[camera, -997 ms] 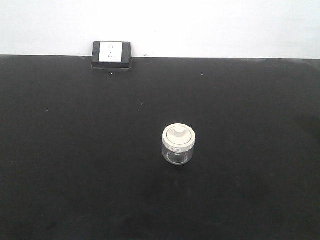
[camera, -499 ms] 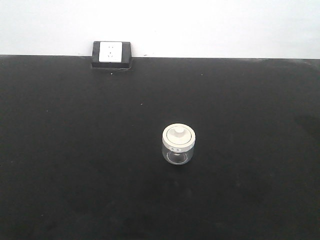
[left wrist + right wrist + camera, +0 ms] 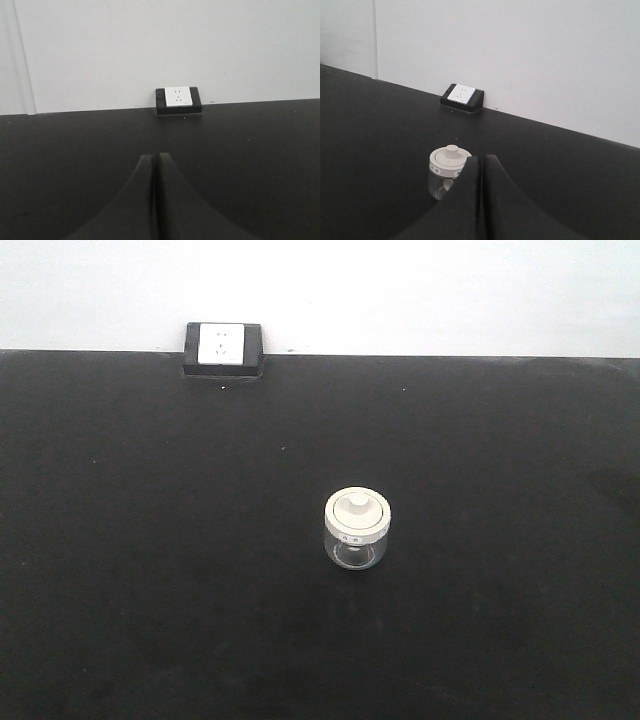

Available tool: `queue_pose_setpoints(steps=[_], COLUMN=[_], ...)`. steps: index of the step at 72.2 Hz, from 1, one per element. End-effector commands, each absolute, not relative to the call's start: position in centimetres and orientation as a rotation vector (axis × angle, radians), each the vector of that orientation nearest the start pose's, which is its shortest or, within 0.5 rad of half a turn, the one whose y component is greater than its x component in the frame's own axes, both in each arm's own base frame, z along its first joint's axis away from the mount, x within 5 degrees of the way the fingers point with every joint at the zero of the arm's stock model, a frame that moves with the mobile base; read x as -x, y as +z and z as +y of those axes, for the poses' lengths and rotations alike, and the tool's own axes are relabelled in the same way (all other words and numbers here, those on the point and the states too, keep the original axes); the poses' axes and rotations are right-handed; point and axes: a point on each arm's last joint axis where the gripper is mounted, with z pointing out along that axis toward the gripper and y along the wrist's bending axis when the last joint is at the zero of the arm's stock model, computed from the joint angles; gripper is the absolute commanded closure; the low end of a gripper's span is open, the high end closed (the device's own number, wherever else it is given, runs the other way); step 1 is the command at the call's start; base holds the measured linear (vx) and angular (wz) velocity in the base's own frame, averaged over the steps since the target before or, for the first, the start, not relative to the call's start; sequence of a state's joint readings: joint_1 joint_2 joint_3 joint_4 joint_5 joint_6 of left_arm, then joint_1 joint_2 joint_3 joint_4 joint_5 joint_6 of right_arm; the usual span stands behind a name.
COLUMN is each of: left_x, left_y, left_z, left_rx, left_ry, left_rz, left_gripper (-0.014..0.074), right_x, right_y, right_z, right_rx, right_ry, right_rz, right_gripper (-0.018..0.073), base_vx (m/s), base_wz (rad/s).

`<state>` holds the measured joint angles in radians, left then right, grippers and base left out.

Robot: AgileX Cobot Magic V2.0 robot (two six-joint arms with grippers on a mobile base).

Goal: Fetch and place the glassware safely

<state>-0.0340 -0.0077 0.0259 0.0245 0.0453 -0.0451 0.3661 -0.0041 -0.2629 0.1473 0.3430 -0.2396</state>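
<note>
Glass jar [image 3: 357,530], lid [image 3: 449,159] fitted, stands upright on the black table [image 3: 150,540], just ahead and left of the right gripper [image 3: 480,161], apart from it. Right jaws pressed together, empty. Left gripper [image 3: 154,157] likewise closed, empty, facing a wall socket [image 3: 178,97] beyond.

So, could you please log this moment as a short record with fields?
surface: black table
glassware: clear jar, upright, cream-white knobbed lid on, untouched
other item: white socket in black housing, at the table's far edge by the wall
left gripper: jaws together, holding nothing, jar not in its view
right gripper: jaws together, holding nothing, jar just ahead and left in its view
</note>
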Motion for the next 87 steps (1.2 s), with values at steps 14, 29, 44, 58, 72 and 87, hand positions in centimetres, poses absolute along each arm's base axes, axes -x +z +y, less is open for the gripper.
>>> queue_pose_setpoints(steps=[14,29,44,58,72,87], left_x=[-5.7,-5.7,-5.7,-5.7,-5.7,-5.7], left_y=[19.8,19.8,19.8,19.8,19.8,19.8], left_z=[-0.2,-0.2,-0.2,-0.2,-0.2,-0.2], left_rx=[-0.003,-0.003,-0.003,-0.003,-0.003,-0.003], left_ry=[-0.053,-0.053,-0.053,-0.053,-0.053,-0.053], left_rz=[1.484,1.484,1.484,1.484,1.484,1.484], left_gripper=[0.0603,0.0603,0.0603,0.0603,0.0603,0.0603], right_x=[-3.1,-3.1,-3.4,-4.5,-5.1,-5.5], right_y=[28.4,28.4,28.2,25.6,22.4,20.6], right_z=[1.6,1.4,0.6,-0.1,-0.4,-0.5], right_rx=[0.371,0.367,0.206,0.103,0.035,0.012], right_ry=[0.239,0.174,0.021,-0.146,-0.170,-0.150], right_rz=[1.430,1.427,1.463,1.477,1.505,1.549], right_gripper=[0.0567,0.0567,0.0567,0.0567,0.0567,0.0567], base_vx=[0.00,0.00,0.00,0.00,0.00,0.00], base_wz=[0.00,0.00,0.00,0.00,0.00,0.00])
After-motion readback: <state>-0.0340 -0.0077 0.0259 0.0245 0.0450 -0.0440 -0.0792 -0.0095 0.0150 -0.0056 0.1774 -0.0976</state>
